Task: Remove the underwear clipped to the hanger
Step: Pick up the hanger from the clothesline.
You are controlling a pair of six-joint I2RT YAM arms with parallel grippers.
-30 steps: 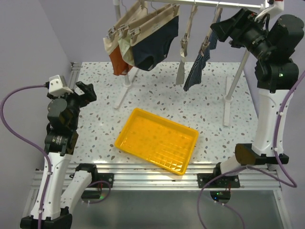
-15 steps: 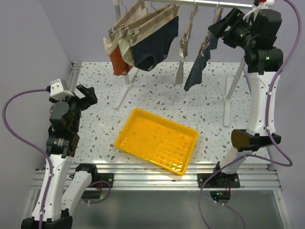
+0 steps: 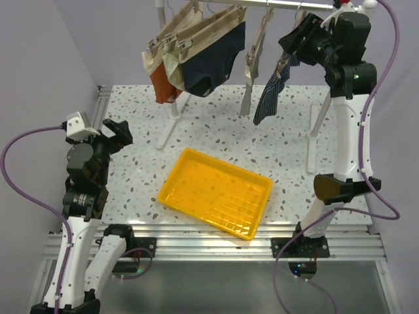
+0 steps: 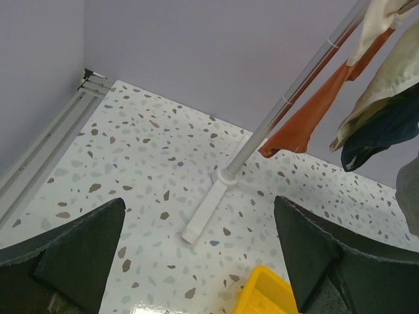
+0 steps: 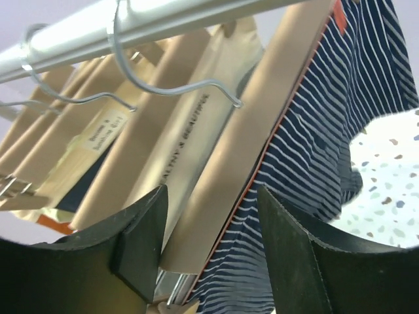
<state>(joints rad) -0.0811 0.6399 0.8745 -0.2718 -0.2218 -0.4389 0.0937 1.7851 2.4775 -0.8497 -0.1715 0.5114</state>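
Navy striped briefs point(image 3: 270, 91) hang clipped to a wooden hanger point(image 5: 249, 157) at the right end of the rail point(image 3: 275, 4). The right hand point(image 3: 292, 40) has moved in from the right over the last second and now straddles that hanger's bar; its jaws have narrowed, but gaps show on both sides, so nothing is clamped yet. Judgement: a grip on this hanger or its clip is being set up, first step to release the briefs. Navy point(image 3: 209, 65), orange-red point(image 3: 162, 88) and pale briefs point(image 3: 171, 69) remain clipped at the left. The yellow tray point(image 3: 216, 193) on the worktop point(image 3: 196, 124) holds nothing. The left hand point(image 3: 116, 131) waits low, jaws fully apart.
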